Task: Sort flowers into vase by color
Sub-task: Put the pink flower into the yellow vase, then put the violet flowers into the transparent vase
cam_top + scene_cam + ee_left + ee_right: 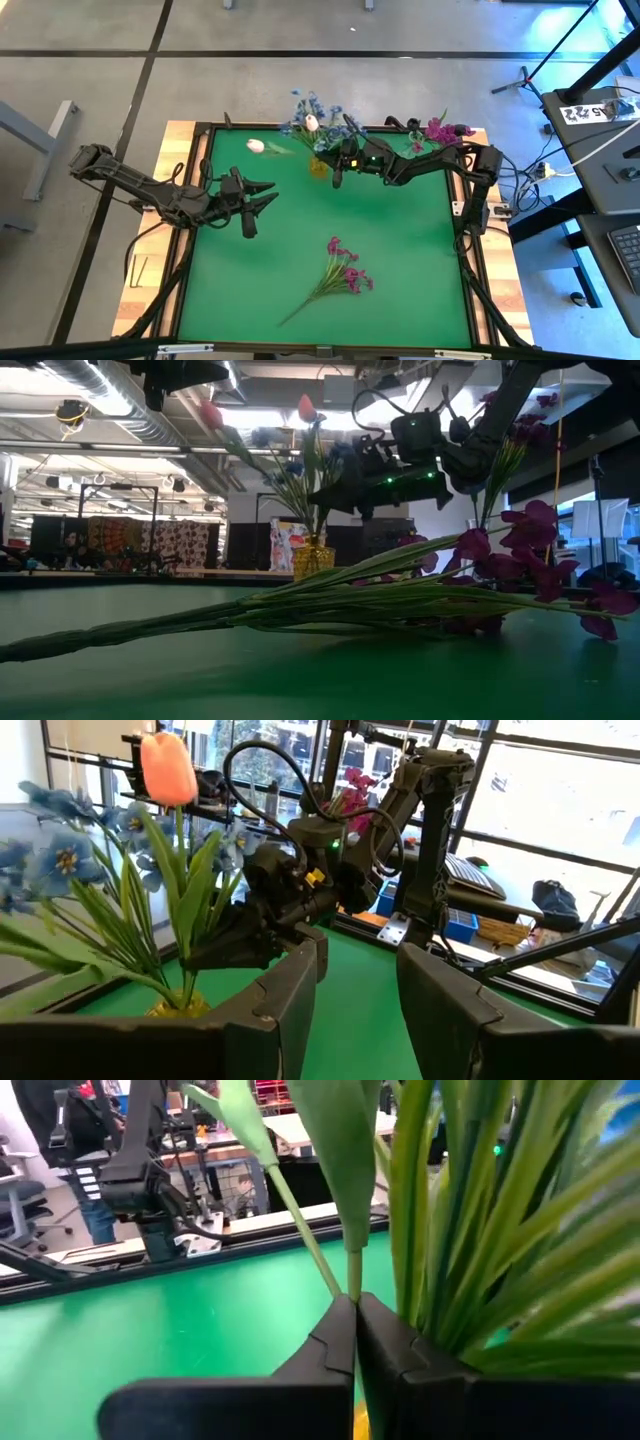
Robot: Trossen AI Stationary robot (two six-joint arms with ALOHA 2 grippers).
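Clamped tight on a thin green stem, the right gripper (354, 1342) hung just over the yellow vase (319, 166), lowering what looked like a tulip (167, 767) in among the blue flowers (309, 107) already standing there. Just beyond its arm, a second vase held magenta flowers (440, 130). Out on the green table (400, 250), well apart from it, a magenta bunch (337, 277) lay unsorted, and a white tulip (256, 146) leaned out of the yellow vase. Opposite, the left gripper (262, 194) waited partly open, holding nothing. I judged the sorting a good half done.
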